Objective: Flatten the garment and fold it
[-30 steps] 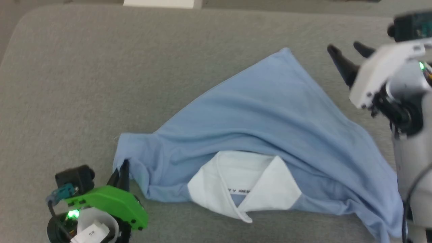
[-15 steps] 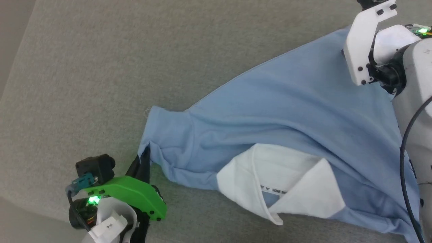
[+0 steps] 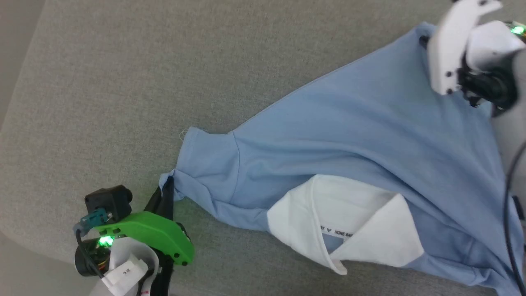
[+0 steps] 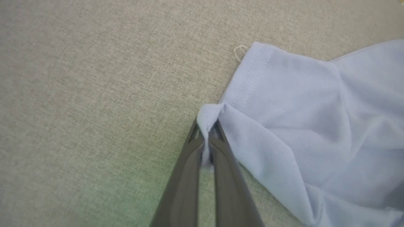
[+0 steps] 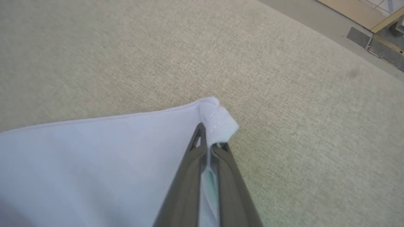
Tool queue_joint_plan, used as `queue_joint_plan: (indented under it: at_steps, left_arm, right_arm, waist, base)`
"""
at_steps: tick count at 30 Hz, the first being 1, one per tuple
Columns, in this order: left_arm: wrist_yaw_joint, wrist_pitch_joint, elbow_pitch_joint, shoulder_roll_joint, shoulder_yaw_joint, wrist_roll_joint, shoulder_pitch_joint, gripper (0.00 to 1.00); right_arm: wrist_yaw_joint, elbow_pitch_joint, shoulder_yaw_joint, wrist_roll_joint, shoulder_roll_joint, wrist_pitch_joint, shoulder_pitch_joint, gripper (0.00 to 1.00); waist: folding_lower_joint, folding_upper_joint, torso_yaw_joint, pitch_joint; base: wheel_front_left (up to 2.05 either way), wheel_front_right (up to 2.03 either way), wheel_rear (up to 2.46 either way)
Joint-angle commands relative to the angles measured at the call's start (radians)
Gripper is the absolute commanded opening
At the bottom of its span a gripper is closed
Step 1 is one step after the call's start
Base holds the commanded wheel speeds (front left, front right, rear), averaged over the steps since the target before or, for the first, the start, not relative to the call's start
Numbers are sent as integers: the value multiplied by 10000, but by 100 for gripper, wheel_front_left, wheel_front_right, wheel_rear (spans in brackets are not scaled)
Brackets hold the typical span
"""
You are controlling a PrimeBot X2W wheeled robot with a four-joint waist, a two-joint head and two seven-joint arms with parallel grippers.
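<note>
The garment [image 3: 349,135], a light blue polo shirt, lies stretched across the grey surface, its white collar [image 3: 345,226] turned toward the near edge. At the lower left my left gripper [image 3: 166,191] is shut on the sleeve's corner; the left wrist view has that gripper [image 4: 206,134] pinching a fold of the garment [image 4: 300,119]. My right gripper [image 5: 208,138] is shut on a far corner of the garment [image 5: 104,157]. In the head view the right arm's white wrist [image 3: 456,45] partly hides those fingertips.
The grey fabric surface [image 3: 144,82] spreads wide to the left and back of the shirt. Its edge [image 3: 24,263] runs close to my left gripper at the lower left. Beyond the surface's far edge, the right wrist view has a floor [image 5: 372,19].
My right gripper was open beside the shirt, then came over its far corner and shut on it. The head camera shifted. My left gripper kept its hold on the sleeve.
</note>
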Motion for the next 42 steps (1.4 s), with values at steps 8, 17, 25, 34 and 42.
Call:
queue_joint_plan:
  at_steps: [8, 17, 25, 34, 42]
  left_arm:
    - [176, 208, -70, 499, 351, -162, 619, 0]
    - [390, 302, -340, 639, 472, -322, 1419, 0]
    - [-18, -99, -482, 390, 661, -841, 1487, 0]
    - [-1105, 354, -275, 1397, 1185, -942, -1289, 0]
    - [-1893, 1864, 1903, 2357, 748, 28, -6760, 0]
  right_arm:
    - [-13, -3032, -2111, 2226, -609, -1056, 3444, 0]
    - [-13, -5713, -4297, 2539, 877, 77, 8082, 0]
    - [-13, -7120, -4939, 3034, 1534, 2206, 9849, 0]
    - [-13, -7425, -5414, 2895, 947, 2701, 7404, 0]
    - [-13, -5733, -5870, 2169, 1220, 2485, 2492, 0]
  waist:
    - [-1, 0, -1791, -2428]
    - [-1, 0, -2848, -3372]
    - [-1, 0, -3015, -3767]
    - [-1, 0, -2872, -3419]
    - [-1, 0, -2934, -1617]
  base:
    - [0, 0, 0]
    - [0, 0, 0]
    - [0, 0, 0]
    - [0, 0, 0]
    - [0, 0, 0]
